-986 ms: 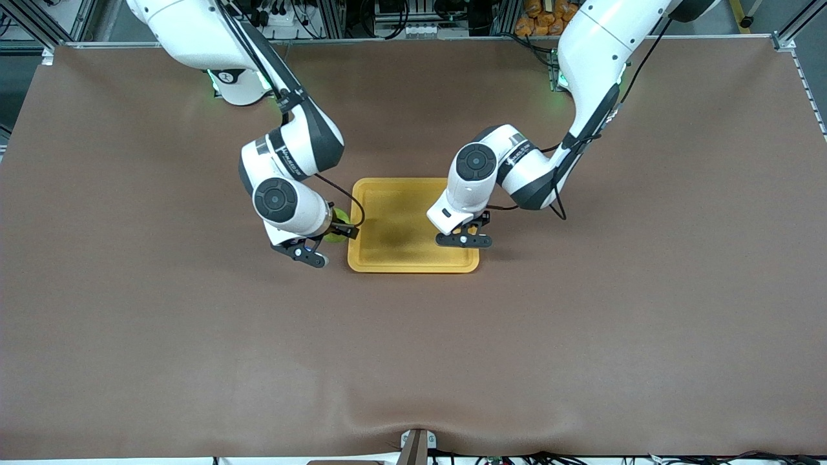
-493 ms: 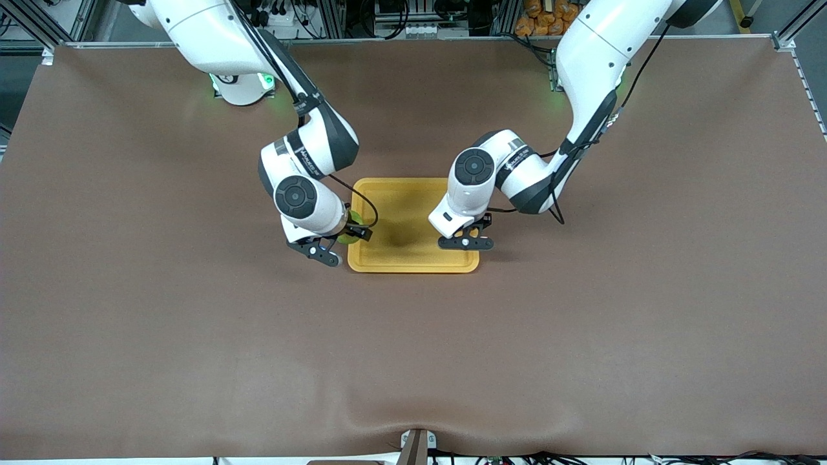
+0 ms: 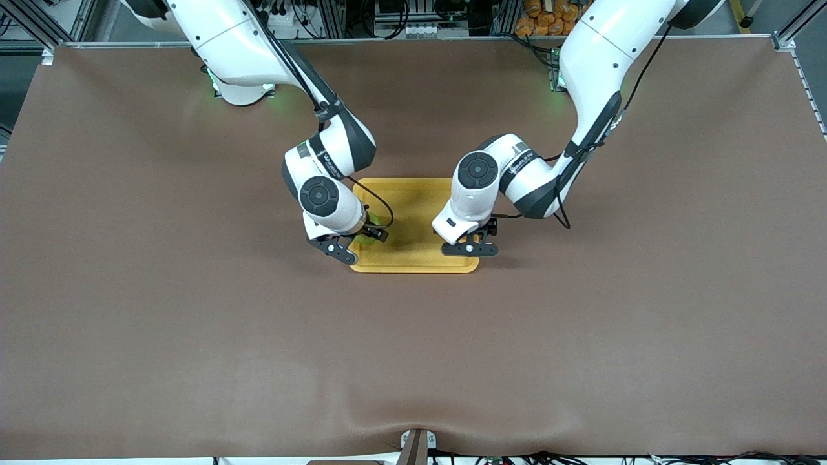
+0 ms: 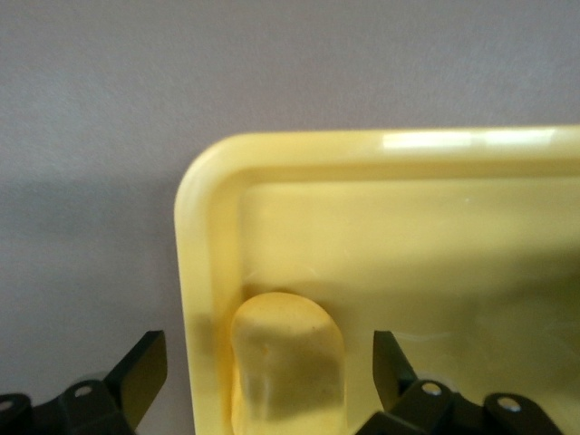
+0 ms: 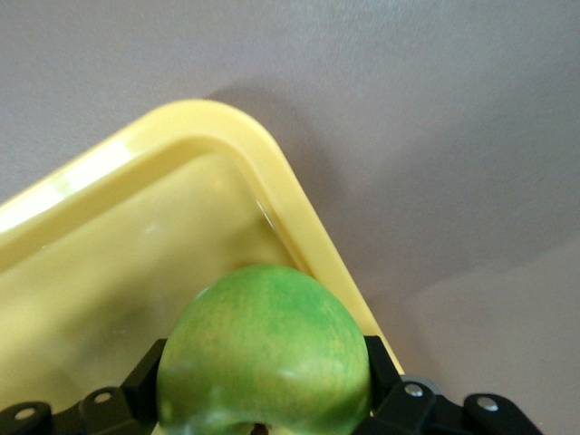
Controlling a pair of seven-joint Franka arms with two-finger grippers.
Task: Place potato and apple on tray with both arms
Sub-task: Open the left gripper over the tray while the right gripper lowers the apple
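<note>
A: Front view. Right end effector (image 3: pixel 359 244) sits over the tray (image 3: pixel 413 194) corner at the right arm's end, nearer the camera, pinching the apple (image 3: pixel 366 239); only a green sliver shows under the wrist. Left end effector (image 3: pixel 470 248) is over the near corner at the left arm's end. Potato is hidden by that wrist here. Counter (image 3: pixel 194 336) is otherwise bare brown.

B: Left wrist?

A: Potato (image 4: pixel 288 367) lies in the tray (image 4: pixel 381 149), tucked against the corner wall. Left end effector (image 4: pixel 268 370) is spread, one finger (image 4: pixel 140 372) outside the rim over the counter, the other inside, neither touching the potato. It looks released.

B: Right wrist?

A: Apple (image 5: pixel 265 353) is clamped between both fingers of the right end effector (image 5: pixel 263 385), just inside the tray (image 5: pixel 181 136) rim. Can't tell whether it touches the floor yet.

B: Handling?

A: My read: both are firm and light, so no crush risk at this grip. The apple is round and smooth-skinned, so it will likely roll once released; hold it across the widest part, as now, and open low. The potato is oblong, steadier on its side; if regrasped, take it across the short width.
</note>
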